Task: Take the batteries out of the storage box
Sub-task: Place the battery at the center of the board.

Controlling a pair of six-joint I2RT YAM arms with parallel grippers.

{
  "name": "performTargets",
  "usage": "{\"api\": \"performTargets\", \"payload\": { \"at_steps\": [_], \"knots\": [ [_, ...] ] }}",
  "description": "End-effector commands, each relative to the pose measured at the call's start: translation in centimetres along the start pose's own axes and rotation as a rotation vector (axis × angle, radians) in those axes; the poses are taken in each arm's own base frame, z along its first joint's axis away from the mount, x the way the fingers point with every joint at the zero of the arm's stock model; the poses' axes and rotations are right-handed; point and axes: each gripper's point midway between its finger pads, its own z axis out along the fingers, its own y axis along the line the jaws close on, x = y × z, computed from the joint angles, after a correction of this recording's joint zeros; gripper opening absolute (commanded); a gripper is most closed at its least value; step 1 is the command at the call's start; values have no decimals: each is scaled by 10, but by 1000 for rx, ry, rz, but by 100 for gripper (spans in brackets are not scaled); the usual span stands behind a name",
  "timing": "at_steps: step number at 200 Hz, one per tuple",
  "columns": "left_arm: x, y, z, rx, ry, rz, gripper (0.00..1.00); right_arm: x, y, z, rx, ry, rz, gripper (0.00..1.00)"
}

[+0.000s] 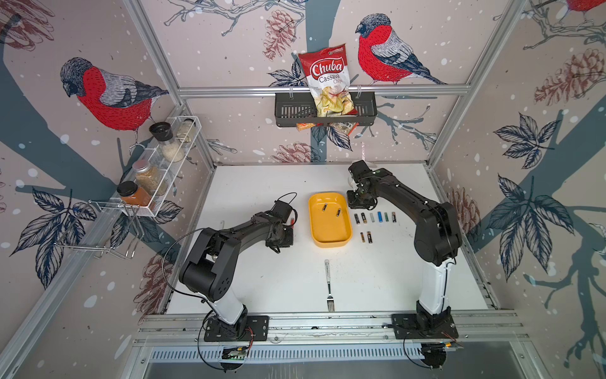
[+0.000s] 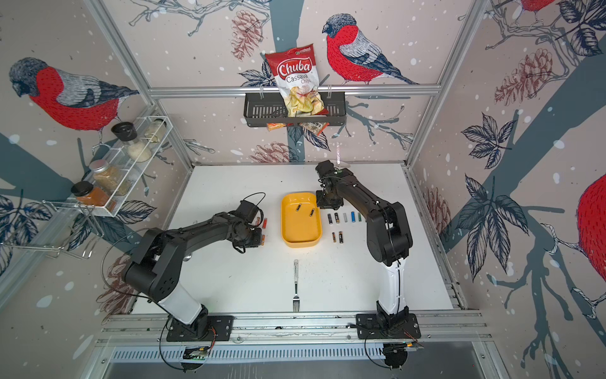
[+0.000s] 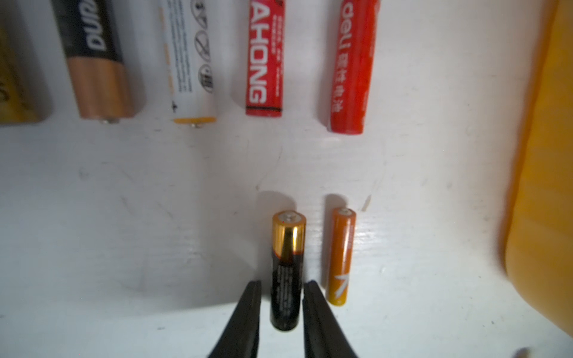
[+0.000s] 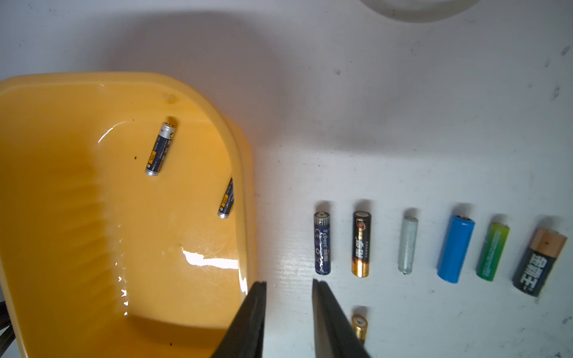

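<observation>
- Left jaws slightly parted, seemingly clear of black-and-gold cylindrical battery (image 3: pixel 286 269) on worktop (image 3: pixel 124 217); a brush could roll it.
- Right jaws narrowly open, empty; two dark batteries (image 4: pixel 161 148) lie in yellow plastic storage box (image 4: pixel 246 186).

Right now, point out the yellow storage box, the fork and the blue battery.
storage box (image 1: pixel 329 231), in a top view, on its bare floor.
fork (image 1: pixel 328 284), in a top view, on its shaft.
blue battery (image 4: pixel 455 249), right wrist view, on its mid-body.
</observation>
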Motion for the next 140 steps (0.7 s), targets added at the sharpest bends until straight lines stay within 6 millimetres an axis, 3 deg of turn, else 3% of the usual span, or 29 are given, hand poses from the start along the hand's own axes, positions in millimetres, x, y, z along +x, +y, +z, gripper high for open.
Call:
{"api": "performTargets", "payload": {
  "at_steps": [1,72,140],
  "knots": [
    [-4,2,-4,-8,-11,0,29,2,0,-1,13,7,-2,32],
    [-11,-1,-14,-2,-34,-2,30,-4,6,-7,6,-5,-8,32],
    [-25,2,-30,16,-65,-14,31,-21,47,-2,-22,-18,-58,32]
  ]
}}
